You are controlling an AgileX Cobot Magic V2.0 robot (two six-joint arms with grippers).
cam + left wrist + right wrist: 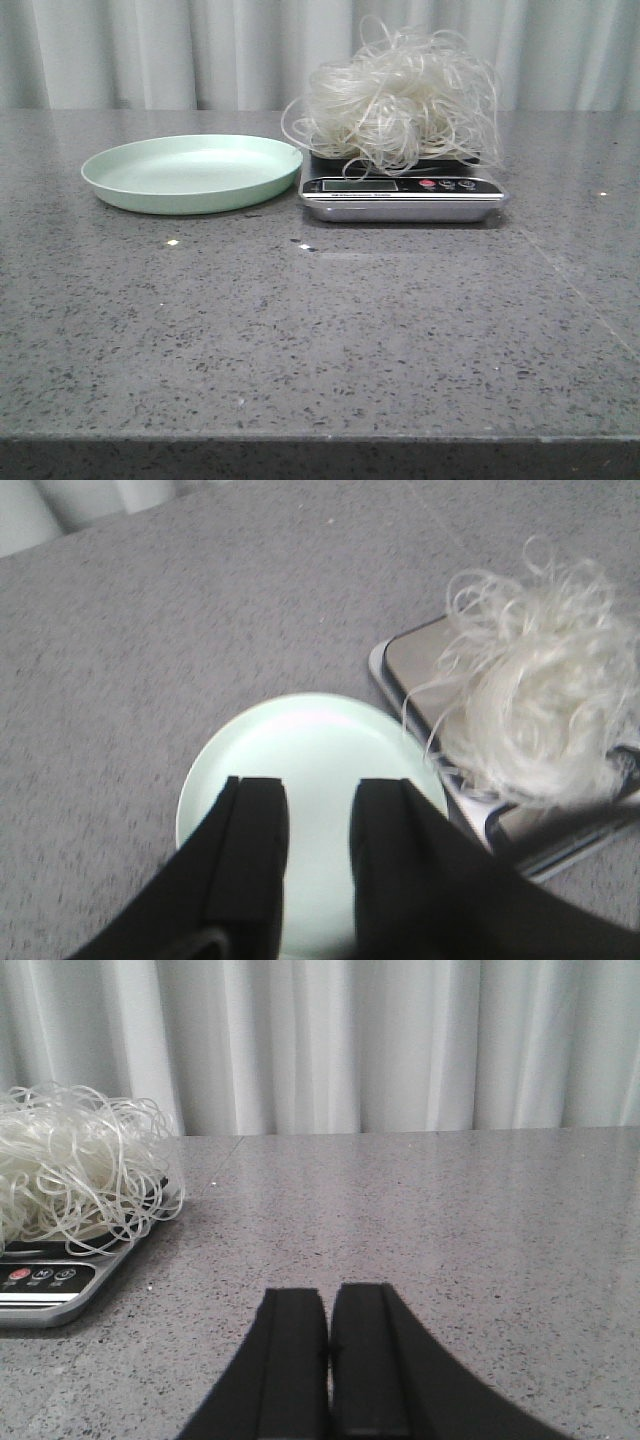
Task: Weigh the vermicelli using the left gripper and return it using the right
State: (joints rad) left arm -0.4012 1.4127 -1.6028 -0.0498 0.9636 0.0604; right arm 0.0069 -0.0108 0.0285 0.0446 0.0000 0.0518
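On the scale, back-centre of desk: vermicelli, a fluffy mound of thin translucent white strands w/ curly loops, some hanging over the scale's edges and spilling toward the plate. Scale low, rectangular, rounded corners, shiny metal body, dark front strip w/ small display and 3 round buttons, one red. Just beside it on the robot's left: plate, pale green, round, shallow, smooth matte surface w/ raised rim; rim close to the scale, contact not clear. Desk grey speckled stone-look, polished, w/ faint reflections. Pale pleated curtain behind.

Left wrist view: left end effector poised above the plate, black flat-faced fingers spread apart w/ green plate visible in the gap, released, gripping nothing. Vermicelli off to one side on the scale, apart from the fingers; picture slightly blurred.

Right wrist view: right end effector low over bare desk, pointing level toward the curtain; black fingers pressed together, clenched on nothing. Scale and vermicelli off to the side, well apart from the fingers.

Neither arm visible in front view.
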